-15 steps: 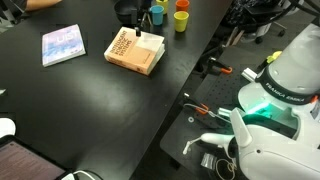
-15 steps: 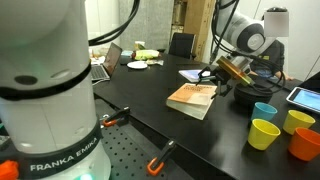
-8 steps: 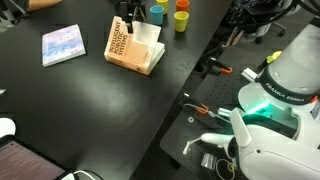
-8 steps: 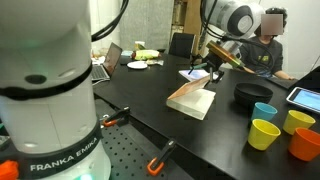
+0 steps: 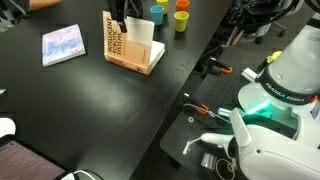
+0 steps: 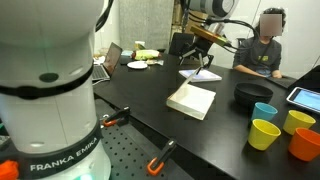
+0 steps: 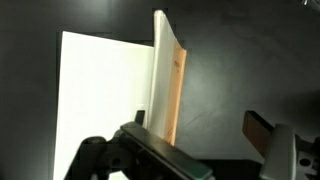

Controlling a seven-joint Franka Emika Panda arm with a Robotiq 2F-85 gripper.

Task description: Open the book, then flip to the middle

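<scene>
tool (image 7: pixel 198 128) hovering over thick tan-orange paperback book (image 5: pixel 140 57), fingers spread wide, pinching nothing. tan cover (image 7: pixel 168 75) standing near upright between fingers, close by one; contact: cannot tell. white first page (image 7: pixel 100 100) showing. book lying on black tabletop (image 5: pixel 100 110), cups just beyond.

risks: cover looking unsupported, likely dropping shut if tool pulling away. sideways push sliding whole book into blue plastic cup (image 5: pixel 157 14).

room: tabletop opening toward thin blue-purple book (image 5: pixel 62 44), well apart.

robotics lab: franka arm base (image 6: pixel 45 100) on perforated plate (image 6: pixel 128 150), laptop (image 6: pixel 103 65), clamps (image 6: pixel 157 162).
</scene>
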